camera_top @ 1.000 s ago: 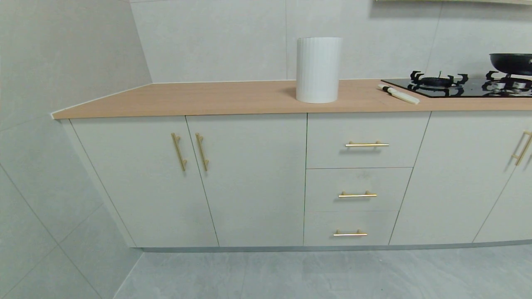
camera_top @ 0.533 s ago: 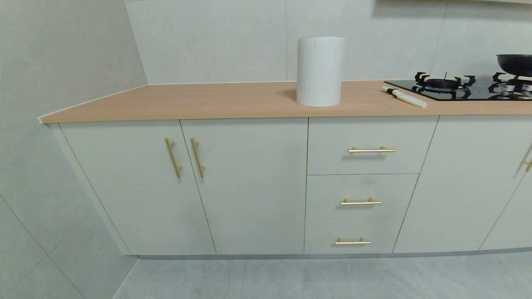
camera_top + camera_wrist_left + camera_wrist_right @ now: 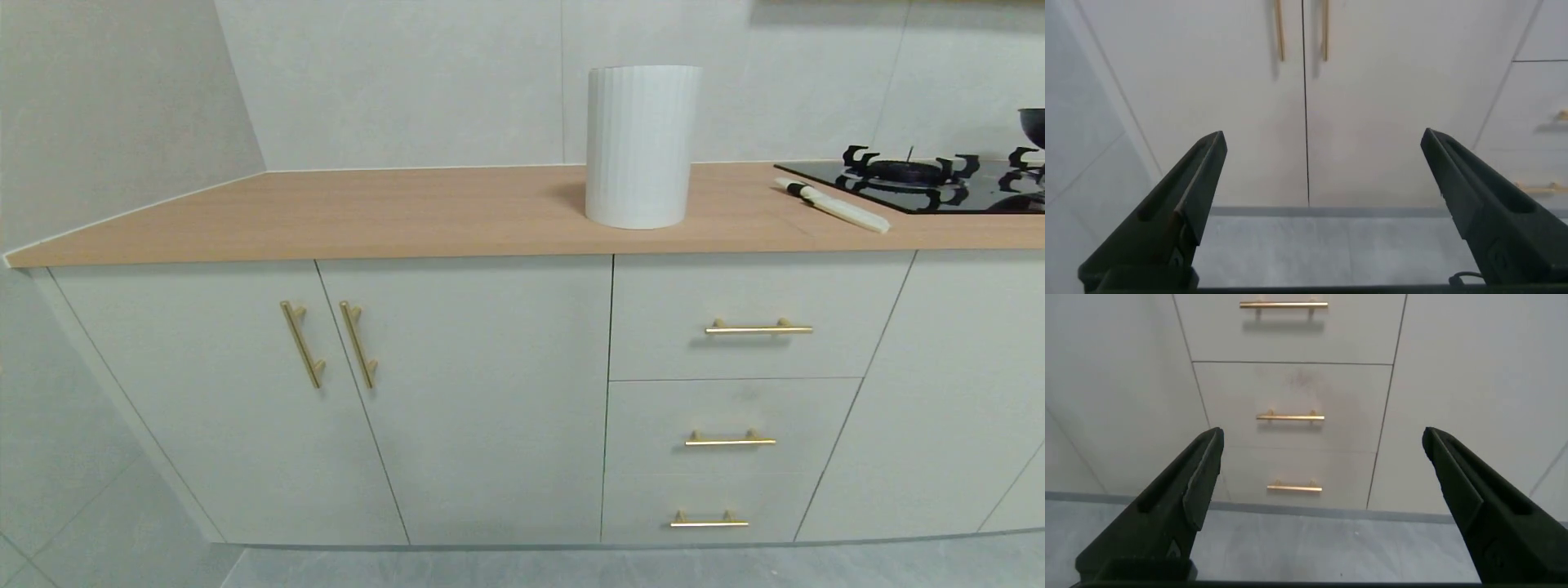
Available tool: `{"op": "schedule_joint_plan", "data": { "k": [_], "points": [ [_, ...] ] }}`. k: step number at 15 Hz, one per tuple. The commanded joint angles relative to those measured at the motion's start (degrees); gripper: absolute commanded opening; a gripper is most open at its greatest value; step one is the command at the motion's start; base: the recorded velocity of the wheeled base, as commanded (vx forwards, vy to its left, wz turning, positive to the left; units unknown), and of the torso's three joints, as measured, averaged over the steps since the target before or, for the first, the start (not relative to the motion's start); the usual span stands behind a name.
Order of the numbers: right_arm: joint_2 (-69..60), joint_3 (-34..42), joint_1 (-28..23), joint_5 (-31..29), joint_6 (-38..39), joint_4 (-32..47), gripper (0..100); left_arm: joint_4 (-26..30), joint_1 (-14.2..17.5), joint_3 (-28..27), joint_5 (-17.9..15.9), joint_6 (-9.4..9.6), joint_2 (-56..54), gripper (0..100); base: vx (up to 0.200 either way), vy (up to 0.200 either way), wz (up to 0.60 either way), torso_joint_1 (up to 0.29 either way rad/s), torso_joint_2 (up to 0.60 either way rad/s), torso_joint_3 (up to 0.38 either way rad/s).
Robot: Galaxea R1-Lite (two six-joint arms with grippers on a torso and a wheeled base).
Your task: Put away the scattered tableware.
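Your left gripper (image 3: 1323, 143) has its fingers spread wide apart with nothing between them, and it faces the pair of cupboard doors (image 3: 1388, 106) low down, near the floor (image 3: 1315, 245). Your right gripper (image 3: 1321, 437) is spread just as wide, also holding nothing, and it faces the stack of three drawers (image 3: 1290, 384). In the head view, the knife (image 3: 833, 206) lies flat on the wooden counter (image 3: 367, 212), its near end just beside the front corner of the gas stove (image 3: 914, 175). The white ribbed canister (image 3: 642, 147) stands upright on the counter to the left of the knife, apart from it, above the drawers. A dark pan (image 3: 1033, 126) sits on the stove at the right edge.
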Motion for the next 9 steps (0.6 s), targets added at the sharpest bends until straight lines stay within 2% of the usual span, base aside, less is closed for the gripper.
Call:
{"op": "schedule_joint_plan", "data": {
  "k": [1, 7, 9],
  "points": [
    [0.11, 0.01, 0.02, 0.02, -0.01, 0.00, 100, -0.01, 0.02, 0.00, 0.02, -0.01, 0.00, 100, 0.200, 0.000, 0.00, 0.007, 0.00, 0.002],
    [0.11, 0.01, 0.02, 0.02, -0.01, 0.00, 100, -0.01, 0.02, 0.00, 0.10, -0.01, 0.00, 100, 0.200, 0.000, 0.00, 0.002, 0.00, 0.002],
    [0.11, 0.01, 0.02, 0.02, -0.01, 0.00, 100, -0.01, 0.02, 0.00, 0.02, -0.01, 0.00, 100, 0.000, 0.000, 0.00, 0.000, 0.00, 0.000]
  ]
}}
